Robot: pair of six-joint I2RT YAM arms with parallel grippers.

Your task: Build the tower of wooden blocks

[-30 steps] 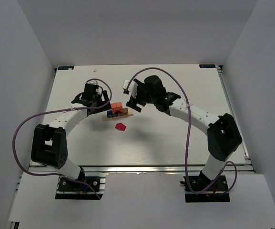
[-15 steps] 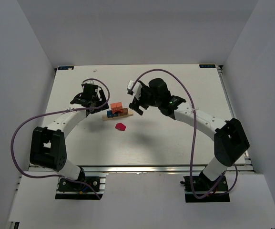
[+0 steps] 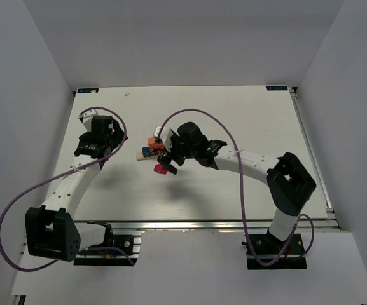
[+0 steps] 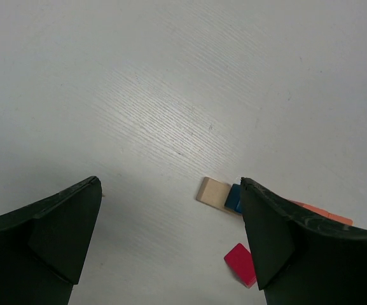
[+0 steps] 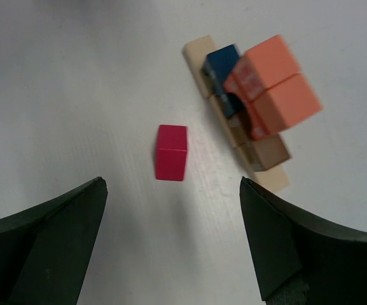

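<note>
The wood block tower (image 3: 151, 148) stands mid-table: a pale tan base strip, a blue block, brown blocks and orange blocks on top; it shows clearly in the right wrist view (image 5: 253, 105). A loose red block (image 5: 171, 152) lies on the table beside it, also seen from above (image 3: 161, 169) and in the left wrist view (image 4: 242, 264). My right gripper (image 3: 168, 160) hovers open and empty just above the red block. My left gripper (image 3: 94, 143) is open and empty, well left of the tower, whose tan and blue end (image 4: 222, 194) shows past its right finger.
The white table (image 3: 234, 190) has raised edges and grey walls around it. Purple cables loop from both arms above the table.
My right gripper moved left and nearer, from the right of the tower to over the red block. My left gripper pulled back left, away from the tower.
</note>
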